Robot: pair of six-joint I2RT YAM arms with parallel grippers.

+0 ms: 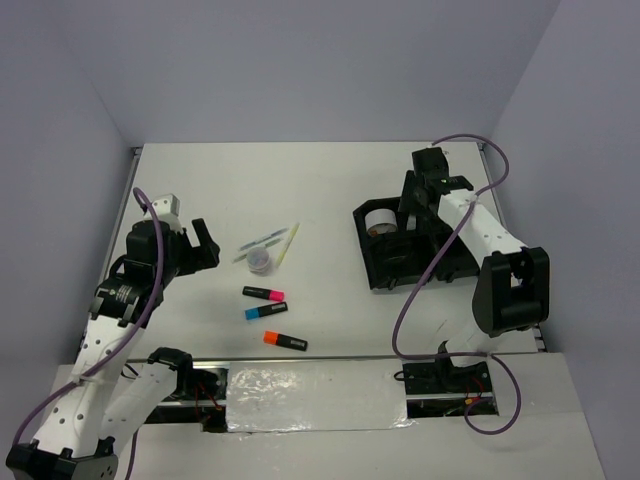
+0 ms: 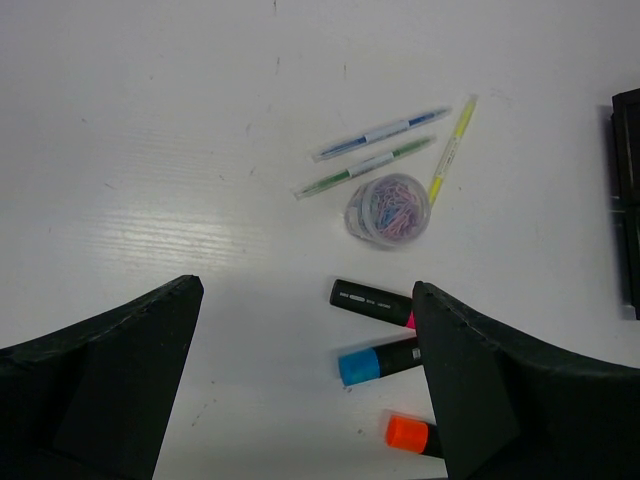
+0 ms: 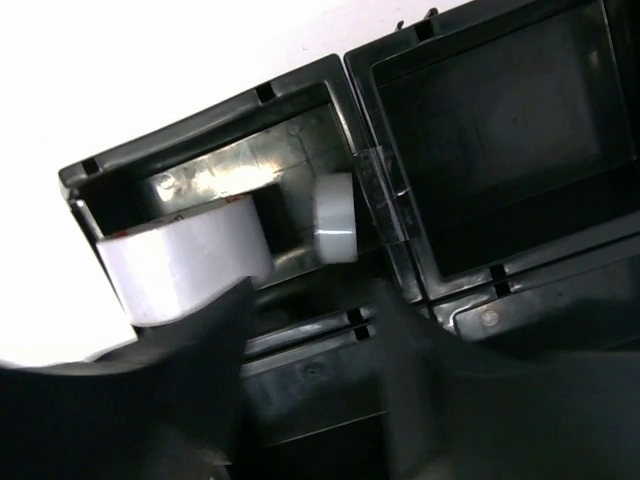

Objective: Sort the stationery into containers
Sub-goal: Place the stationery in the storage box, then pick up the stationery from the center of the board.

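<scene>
The black organiser tray (image 1: 375,275) stands at the right. The white tape roll (image 1: 380,220) stands in its far left compartment. In the right wrist view the tape roll (image 3: 185,260) and the small ring (image 3: 335,217) share that compartment of the tray (image 3: 500,120). My right gripper (image 1: 403,220) hangs open and empty just above them (image 3: 312,300). My left gripper (image 1: 205,245) is open and empty, left of the loose items (image 2: 305,290). Pink (image 2: 372,300), blue (image 2: 378,361) and orange (image 2: 408,433) highlighters lie by its right finger. Thin pens, grey-blue (image 2: 383,133), green (image 2: 365,167) and yellow (image 2: 452,150), lie beyond the clear pot (image 2: 388,207).
The tray's other compartments in the right wrist view hold nothing that shows. The tray's edge (image 2: 628,200) shows at the right of the left wrist view. White walls close in the table at the back and sides. A purple cable (image 1: 420,290) loops over the tray's near side.
</scene>
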